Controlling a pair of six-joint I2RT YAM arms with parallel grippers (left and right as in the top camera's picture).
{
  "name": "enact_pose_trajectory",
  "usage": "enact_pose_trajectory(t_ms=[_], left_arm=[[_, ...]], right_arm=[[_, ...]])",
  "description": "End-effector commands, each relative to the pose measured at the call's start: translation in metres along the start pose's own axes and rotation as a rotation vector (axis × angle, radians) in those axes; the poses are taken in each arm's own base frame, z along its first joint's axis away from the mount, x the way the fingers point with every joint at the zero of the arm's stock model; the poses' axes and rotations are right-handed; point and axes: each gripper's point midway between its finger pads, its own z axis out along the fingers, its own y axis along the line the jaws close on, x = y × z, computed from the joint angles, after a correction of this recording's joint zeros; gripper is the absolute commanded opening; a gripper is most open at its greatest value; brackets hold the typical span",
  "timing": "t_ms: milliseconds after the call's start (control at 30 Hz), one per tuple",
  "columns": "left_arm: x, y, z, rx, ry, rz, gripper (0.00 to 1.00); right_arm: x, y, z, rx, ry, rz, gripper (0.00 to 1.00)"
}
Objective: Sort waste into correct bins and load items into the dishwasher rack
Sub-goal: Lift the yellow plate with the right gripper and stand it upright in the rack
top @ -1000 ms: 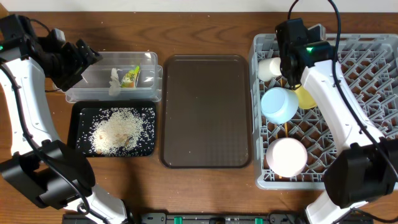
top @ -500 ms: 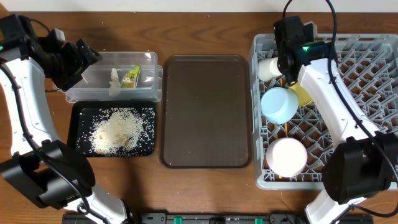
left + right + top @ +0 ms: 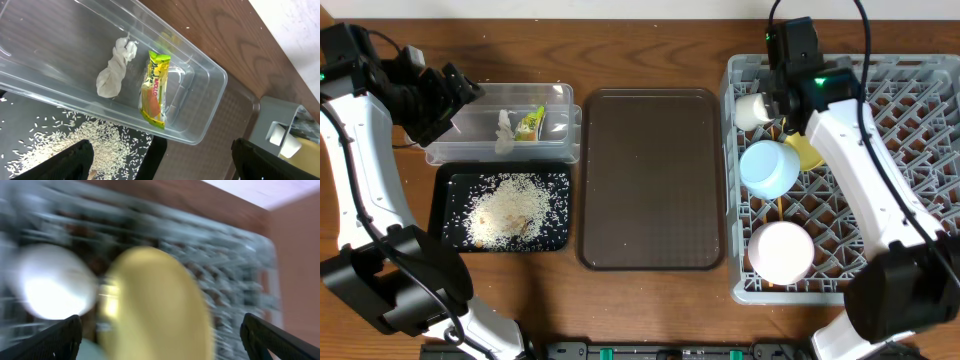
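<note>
The grey dishwasher rack [image 3: 920, 170] fills the right side. In it are the white cup [image 3: 752, 110], the light blue bowl [image 3: 769, 167], the white bowl [image 3: 781, 251] and the yellow plate [image 3: 808, 152], which stands on edge. My right gripper [image 3: 788, 120] hangs open just above the plate [image 3: 155, 305], its fingers wide on either side and apart from it. The right wrist view is blurred. The clear tub [image 3: 560, 100] holds the tissue [image 3: 116, 70] and the wrapper [image 3: 155, 92]. Rice [image 3: 510, 212] lies in the black tray [image 3: 448, 215]. My left gripper [image 3: 445, 95] is open over the tub's left end.
The dark brown serving tray [image 3: 650, 180] lies bare between the bins and the rack. Wooden table [image 3: 650, 310] shows along the front edge. The black tray sits directly in front of the clear tub, touching it.
My right gripper has opened and let go of the yellow plate, which stays standing in the rack. The right wrist has drawn back toward the rack's far edge. The left arm has not moved.
</note>
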Motion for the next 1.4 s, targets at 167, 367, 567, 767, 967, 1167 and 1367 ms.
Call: enact_pose_trajectory(t_ms=[167, 367, 567, 767, 967, 1167, 1367], left_arm=[[-0.001, 0.001, -0.002, -0.002, -0.004, 0.004, 0.91], [-0.001, 0.001, -0.002, -0.002, -0.004, 0.004, 0.91], [-0.001, 0.001, -0.002, -0.002, -0.004, 0.004, 0.91], [-0.001, 0.001, -0.002, -0.002, -0.004, 0.004, 0.91], [-0.001, 0.001, -0.002, -0.002, -0.004, 0.004, 0.91], [-0.001, 0.001, -0.002, -0.002, -0.005, 0.005, 0.91], [-0.001, 0.001, -0.002, -0.002, -0.004, 0.004, 0.91]], right_arm=[[-0.032, 0.081, -0.055, -0.563, -0.153, 0.012, 0.99], [-0.031, 0.083, -0.057, -0.578, -0.15, 0.01, 0.99], [-0.031, 0.083, -0.057, -0.579, -0.15, 0.01, 0.99], [-0.031, 0.083, -0.057, -0.578, -0.15, 0.011, 0.99], [-0.031, 0.083, -0.057, -0.578, -0.15, 0.01, 0.99], [-0.027, 0.085, -0.053, -0.58, -0.135, 0.006, 0.99], [-0.019, 0.072, -0.074, -0.578, -0.132, 0.007, 0.99]])
